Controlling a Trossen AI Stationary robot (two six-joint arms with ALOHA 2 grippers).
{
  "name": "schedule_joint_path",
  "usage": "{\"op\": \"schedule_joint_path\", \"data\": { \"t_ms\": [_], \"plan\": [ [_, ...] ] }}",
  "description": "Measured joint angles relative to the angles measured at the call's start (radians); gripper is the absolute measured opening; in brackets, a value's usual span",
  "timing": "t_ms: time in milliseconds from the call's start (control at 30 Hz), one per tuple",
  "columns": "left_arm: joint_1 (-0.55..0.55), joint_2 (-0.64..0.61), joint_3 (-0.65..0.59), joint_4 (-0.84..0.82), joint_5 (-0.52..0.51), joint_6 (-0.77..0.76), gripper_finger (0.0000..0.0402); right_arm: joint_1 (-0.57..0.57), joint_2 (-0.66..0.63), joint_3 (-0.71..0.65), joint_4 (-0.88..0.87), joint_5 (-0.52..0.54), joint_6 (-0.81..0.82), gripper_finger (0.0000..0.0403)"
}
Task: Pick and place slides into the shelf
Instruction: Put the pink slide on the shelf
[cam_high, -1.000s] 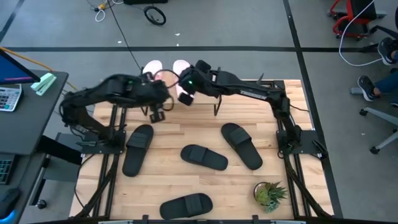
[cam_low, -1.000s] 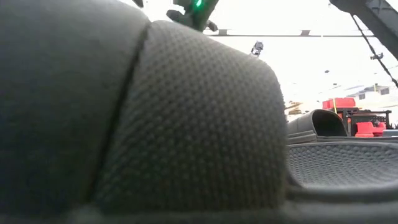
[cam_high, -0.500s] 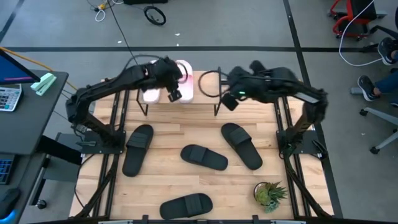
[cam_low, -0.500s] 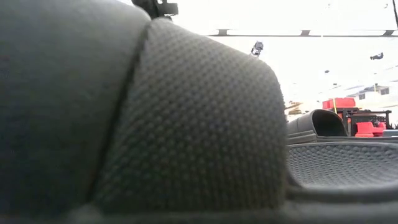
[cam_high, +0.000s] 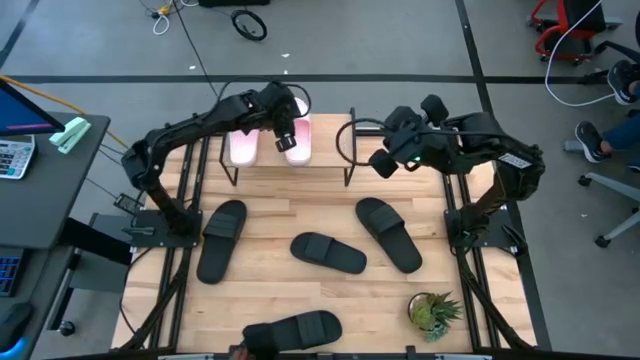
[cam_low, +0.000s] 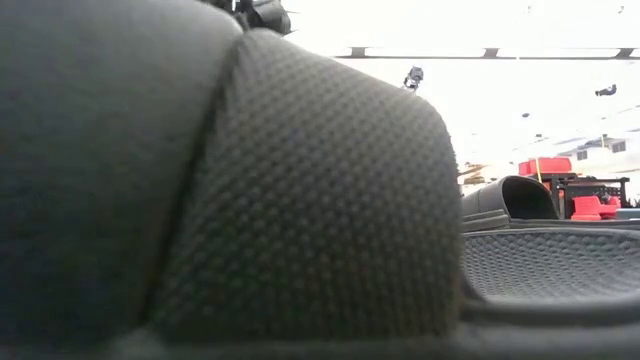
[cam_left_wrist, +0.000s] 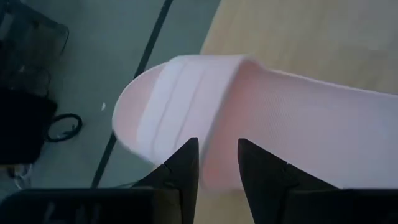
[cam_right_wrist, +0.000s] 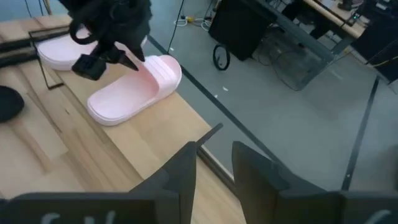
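Observation:
Two pale pink slides lie side by side on the shelf (cam_high: 325, 150) at the table's far edge, one (cam_high: 243, 148) on the left and one (cam_high: 299, 150) on the right. My left gripper (cam_high: 290, 136) is over the right-hand pink slide (cam_left_wrist: 298, 124), by its strap (cam_right_wrist: 163, 70), fingers a little apart. My right gripper (cam_high: 383, 162) hangs open in the air to the right of the shelf, touching nothing. Four black slides lie flat on the tabletop (cam_high: 222, 240) (cam_high: 328, 253) (cam_high: 390, 233) (cam_high: 298, 330). My left gripper (cam_left_wrist: 217, 162) comes at the right-hand pink slide from above, slanting toward the far edge, with its fingertips (cam_left_wrist: 186, 163) at the slide's side just behind the strap (cam_left_wrist: 163, 106). Whether the fingertips touch the slide, I cannot tell.
The nearest black slide (cam_low: 250, 200) fills most of the low view. A small potted plant (cam_high: 433, 312) stands at the table's near right corner. The shelf's thin black legs (cam_high: 350, 170) stand at the far edge; the pink slide's toe end (cam_left_wrist: 127, 118) reaches over the floor.
My left gripper has swung from just in front of the shelf toward the far edge and now stands over the right-hand pink slide. My right gripper has left that slide and drawn back toward the table's right. Both pink slides stay on the shelf.

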Motion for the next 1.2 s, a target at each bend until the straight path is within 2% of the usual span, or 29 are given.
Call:
{"op": "schedule_joint_path", "data": {
  "t_ms": [200,400,500,600,667,733,900,1067,1200],
  "plan": [
    [-0.001,0.062,0.000,0.091,-0.124,0.086,0.0108,0.000,0.030,-0.001,0.000,-0.003,-0.041,0.0109],
    [0.007,0.087,0.000,0.118,-0.141,0.133,0.0092,0.000,0.042,-0.001,-0.001,-0.007,-0.045,0.0109],
    [0.018,0.086,0.001,0.118,-0.144,0.139,0.0071,0.000,0.041,-0.001,-0.001,-0.007,-0.043,0.0109],
    [0.021,0.083,0.001,0.103,-0.153,0.106,0.0028,0.000,0.041,-0.001,-0.001,-0.007,-0.044,0.0109],
    [0.018,0.072,0.001,0.071,-0.168,0.105,0.0014,0.000,0.041,-0.001,-0.001,-0.007,-0.043,0.0109],
    [0.004,0.056,0.001,0.019,-0.188,0.137,0.0018,0.000,0.041,-0.001,-0.001,-0.007,-0.043,0.0109],
    [-0.035,0.012,0.000,-0.101,-0.321,0.181,0.0012,0.000,0.041,-0.001,-0.001,-0.007,-0.043,0.0109],
    [-0.043,-0.015,0.000,-0.167,-0.332,0.186,0.0014,0.000,0.041,-0.001,-0.001,-0.007,-0.023,0.0109],
    [-0.032,-0.015,0.000,-0.150,-0.334,0.202,0.0012,0.000,0.041,-0.001,-0.001,-0.006,-0.009,0.0109]
  ]
}}
